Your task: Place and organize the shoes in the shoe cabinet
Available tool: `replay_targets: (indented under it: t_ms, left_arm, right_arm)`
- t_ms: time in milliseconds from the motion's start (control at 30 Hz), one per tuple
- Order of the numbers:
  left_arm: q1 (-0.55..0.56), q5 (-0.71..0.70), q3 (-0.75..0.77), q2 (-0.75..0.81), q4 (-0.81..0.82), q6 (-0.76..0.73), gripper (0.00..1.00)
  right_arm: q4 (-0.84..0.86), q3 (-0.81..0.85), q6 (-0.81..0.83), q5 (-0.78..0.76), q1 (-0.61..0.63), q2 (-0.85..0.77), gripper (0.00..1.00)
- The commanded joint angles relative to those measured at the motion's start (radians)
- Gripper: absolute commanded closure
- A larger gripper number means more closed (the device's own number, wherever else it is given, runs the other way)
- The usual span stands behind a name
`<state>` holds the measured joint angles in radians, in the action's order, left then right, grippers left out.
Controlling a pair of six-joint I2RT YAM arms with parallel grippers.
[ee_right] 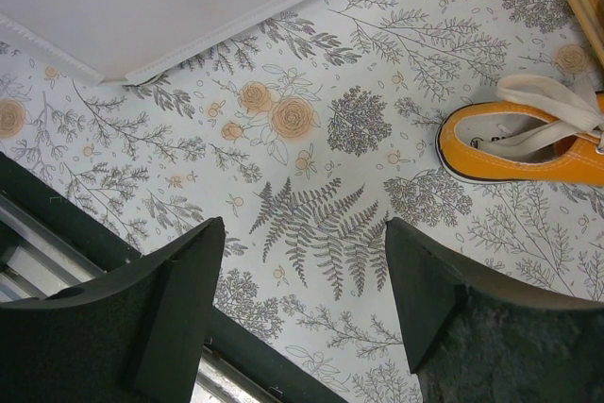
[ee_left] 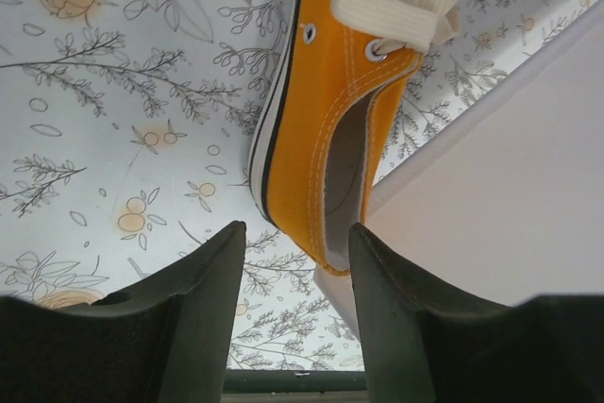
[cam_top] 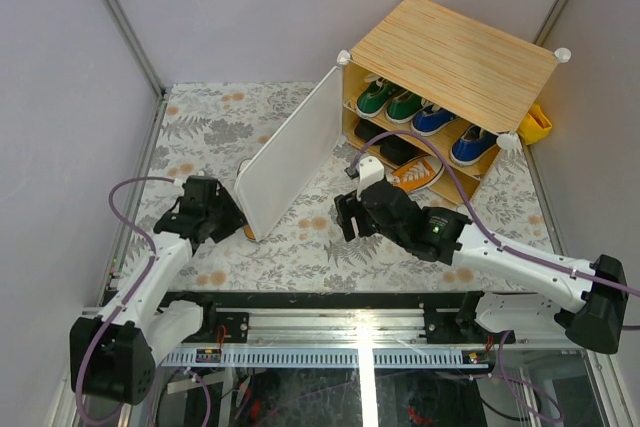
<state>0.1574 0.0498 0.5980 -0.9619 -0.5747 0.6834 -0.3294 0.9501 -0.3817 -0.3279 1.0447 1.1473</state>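
Left wrist: orange sneaker [ee_left: 321, 139] (beside door [ee_left: 500, 195])

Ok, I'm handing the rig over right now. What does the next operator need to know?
Left gripper: open, empty, at the heel of one orange shoe lying on the table beside the open door.
Right gripper: open, empty, over the table; the other orange shoe lies ahead to its right, in front of the cabinet.
Done: green shoes and blue shoes on the upper shelf, black shoes below.
Left: shelve both orange shoes.
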Motion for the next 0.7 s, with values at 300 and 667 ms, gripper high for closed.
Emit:
replay_targets:
  t_ms: [300, 667]
  left_arm:
    - [0.008, 0.029, -0.095, -0.131, 0.223, 0.029, 0.52]
    - [0.016, 0.066, -0.158, -0.165, 0.312, 0.037, 1.0]
  right_arm:
    - [0.054, -0.011, -0.003, -0.001, 0.003, 0.003, 0.24]
    - [0.063, -0.029, -0.003, -0.017, 0.004, 0.013, 0.24]
